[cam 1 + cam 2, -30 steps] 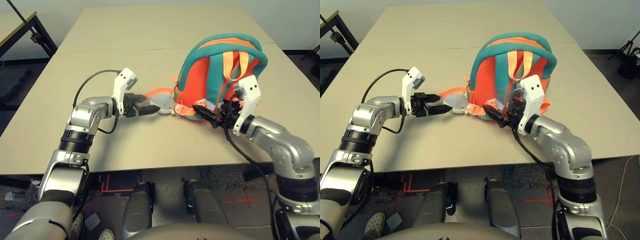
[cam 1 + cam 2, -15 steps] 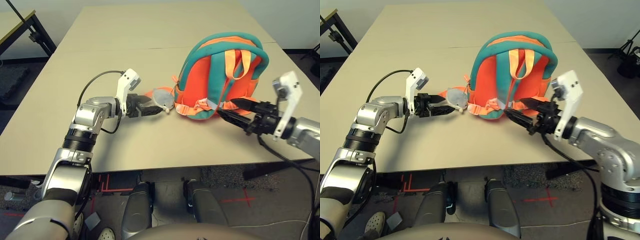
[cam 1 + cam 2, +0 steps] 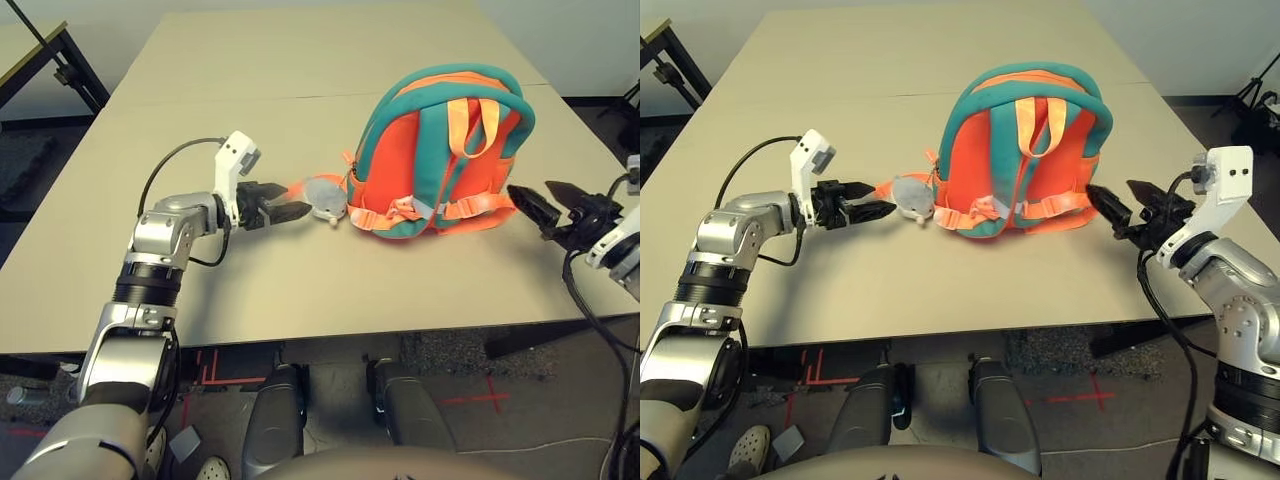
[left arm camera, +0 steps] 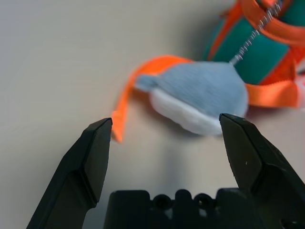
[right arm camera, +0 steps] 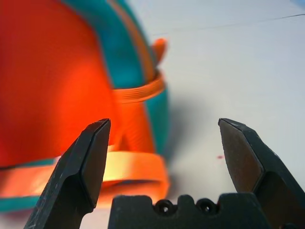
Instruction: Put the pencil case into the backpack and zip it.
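Observation:
The backpack (image 3: 440,150), orange with teal trim and light orange straps, stands on the table with its strap side toward me. Its grey-white plush pouch (image 3: 325,193) lies on the table at the backpack's left, beside a loose orange strap (image 4: 143,78). My left gripper (image 3: 288,207) is open just left of the pouch, with a small gap between them and nothing held. My right gripper (image 3: 545,201) is open to the right of the backpack, apart from it, and its wrist view shows the backpack's side (image 5: 57,81). The pencil case is out of view.
The beige table (image 3: 300,70) stretches far behind the backpack, with a seam line across it. Its front edge (image 3: 330,335) runs close below both arms. A dark-framed table (image 3: 40,55) stands beyond the left edge.
My right gripper has drawn back to the right, from the backpack's straps to clear of it. My left gripper has moved slightly left. The pouch has settled on the table.

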